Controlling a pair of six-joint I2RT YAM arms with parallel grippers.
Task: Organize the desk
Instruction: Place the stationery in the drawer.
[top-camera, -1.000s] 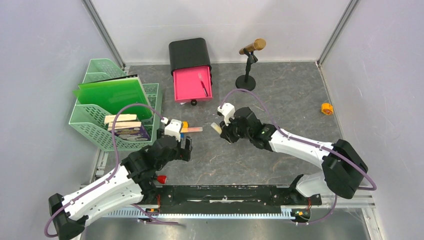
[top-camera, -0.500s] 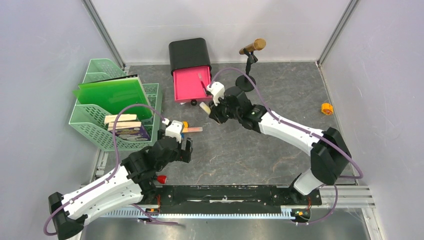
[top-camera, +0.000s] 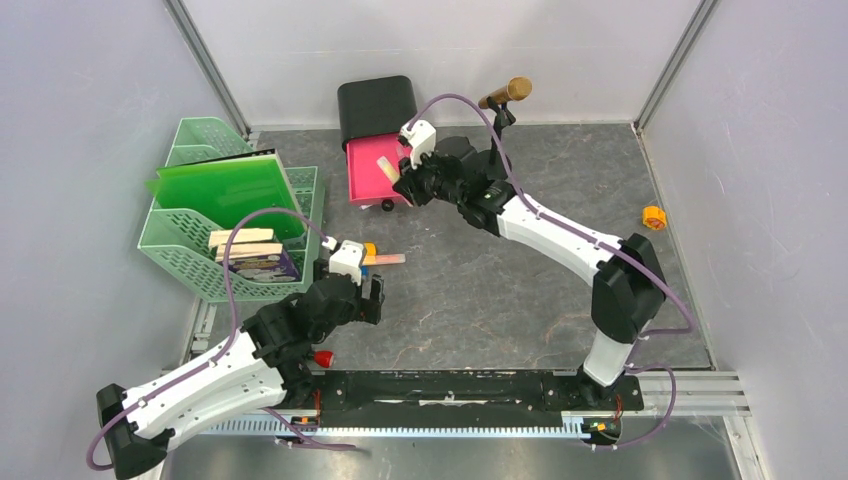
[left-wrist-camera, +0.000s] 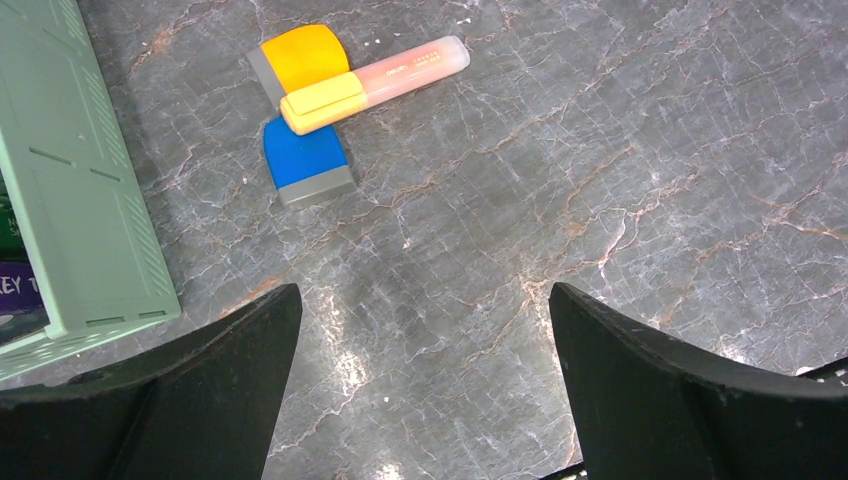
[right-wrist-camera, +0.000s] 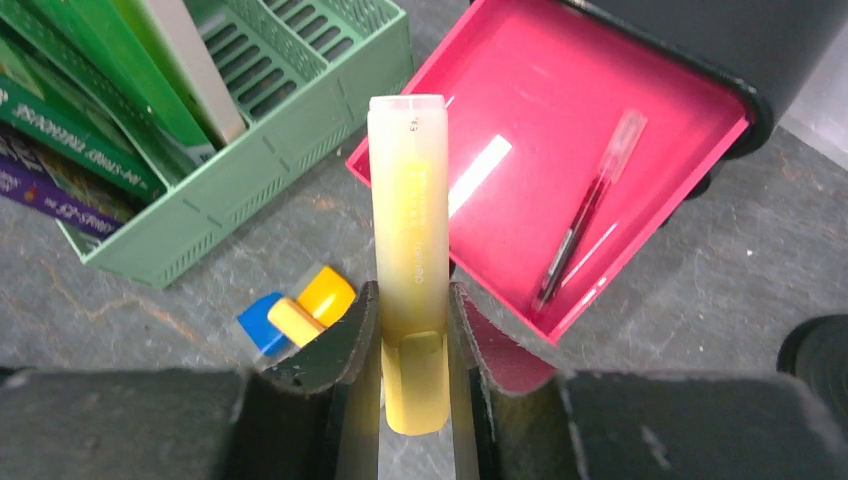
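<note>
One pen (right-wrist-camera: 590, 225) is showing inside the pink drawer (right-wrist-camera: 560, 110) in right wrist view only; right gripper (right-wrist-camera: 410, 300) is clamping a yellow highlighter (right-wrist-camera: 408, 200) over that drawer; left gripper (left-wrist-camera: 420, 330) is gaping empty.

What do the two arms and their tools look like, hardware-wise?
The left arm and right arm have white link shells with black joints and bases. A mauve cable loops along each to a white camera block at the wrist. The left tool and right tool each have two black wedge-shaped fingers. No markings are legible.
</note>
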